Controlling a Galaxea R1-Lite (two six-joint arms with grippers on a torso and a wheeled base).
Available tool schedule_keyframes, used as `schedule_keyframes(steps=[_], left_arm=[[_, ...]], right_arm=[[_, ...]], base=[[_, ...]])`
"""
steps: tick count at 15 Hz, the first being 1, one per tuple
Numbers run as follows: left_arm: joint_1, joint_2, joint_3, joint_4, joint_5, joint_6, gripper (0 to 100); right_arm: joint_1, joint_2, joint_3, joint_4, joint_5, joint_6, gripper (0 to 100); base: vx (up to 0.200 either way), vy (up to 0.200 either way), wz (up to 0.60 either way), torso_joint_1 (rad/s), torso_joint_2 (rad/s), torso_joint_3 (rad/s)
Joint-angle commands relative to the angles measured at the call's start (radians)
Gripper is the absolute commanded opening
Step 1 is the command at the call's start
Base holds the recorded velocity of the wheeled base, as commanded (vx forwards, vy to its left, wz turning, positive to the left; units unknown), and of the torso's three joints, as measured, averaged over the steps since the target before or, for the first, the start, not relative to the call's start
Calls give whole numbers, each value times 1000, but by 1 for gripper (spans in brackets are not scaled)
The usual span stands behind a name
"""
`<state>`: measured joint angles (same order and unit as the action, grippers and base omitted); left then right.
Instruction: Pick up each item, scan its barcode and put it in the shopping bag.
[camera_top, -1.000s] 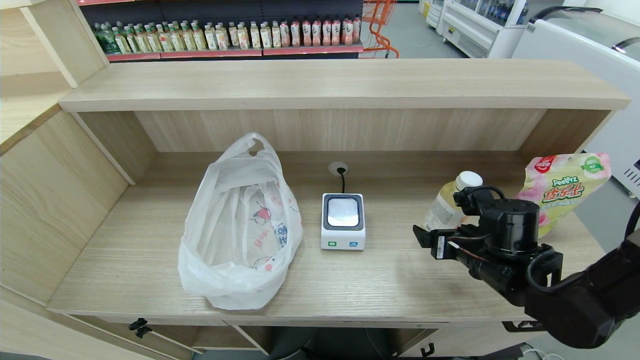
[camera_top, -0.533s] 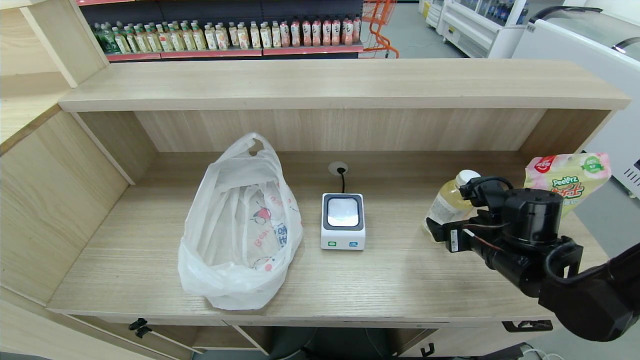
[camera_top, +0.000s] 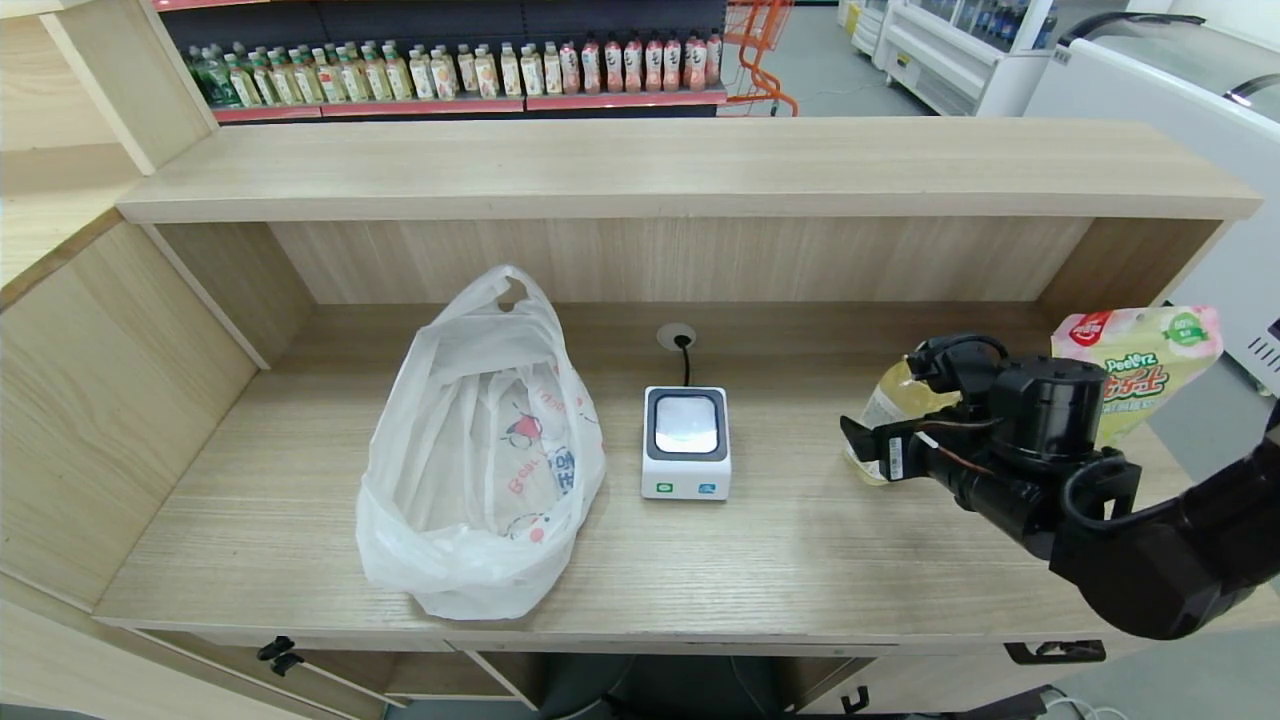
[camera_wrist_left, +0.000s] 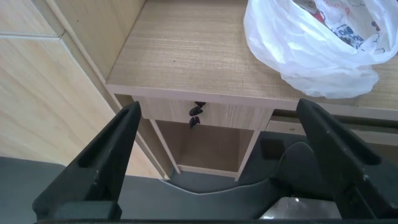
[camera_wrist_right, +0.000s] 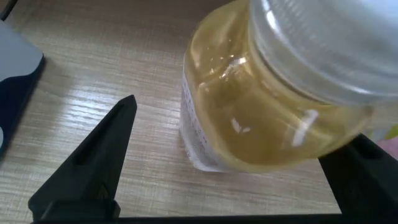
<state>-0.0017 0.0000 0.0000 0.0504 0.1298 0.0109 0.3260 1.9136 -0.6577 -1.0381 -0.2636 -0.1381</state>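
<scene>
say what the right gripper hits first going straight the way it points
The clear plastic bottle of yellow liquid, standing between the open fingers of the right gripper; contact looks near, depth unclear.

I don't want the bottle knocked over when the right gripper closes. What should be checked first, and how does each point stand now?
1. Right gripper open: ok.
2. Bottle between its fingers: ok.
3. Bottle standing on the counter: ok.
4. Pouch clear of the fingers: cannot tell, the gap is hidden.
5. Scanner face uncovered: ok.
6. Bag mouth open: ok.
</scene>
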Motion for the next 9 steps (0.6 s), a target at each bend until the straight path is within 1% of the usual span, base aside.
schedule_keyframes(steps=[1, 4, 7, 8, 9], left_arm=[[0, 2, 0, 0, 1, 0, 100], [0, 2, 0, 0, 1, 0, 100], [0, 2, 0, 0, 1, 0, 100], [0, 2, 0, 0, 1, 0, 100], [0, 2, 0, 0, 1, 0, 100]], right_arm=[[-1, 47, -13, 0, 6, 0, 100], [-2, 77, -42, -2, 44, 5, 100], [-2, 105, -91, -8, 49, 3, 100], [-2, 108, -103, -8, 52, 2, 0], [-1, 108, -103, -8, 52, -2, 0]], base=[[0, 0, 0, 0, 0, 0], [0, 0, 0, 0, 0, 0], [0, 0, 0, 0, 0, 0], [0, 0, 0, 0, 0, 0], [0, 0, 0, 0, 0, 0]])
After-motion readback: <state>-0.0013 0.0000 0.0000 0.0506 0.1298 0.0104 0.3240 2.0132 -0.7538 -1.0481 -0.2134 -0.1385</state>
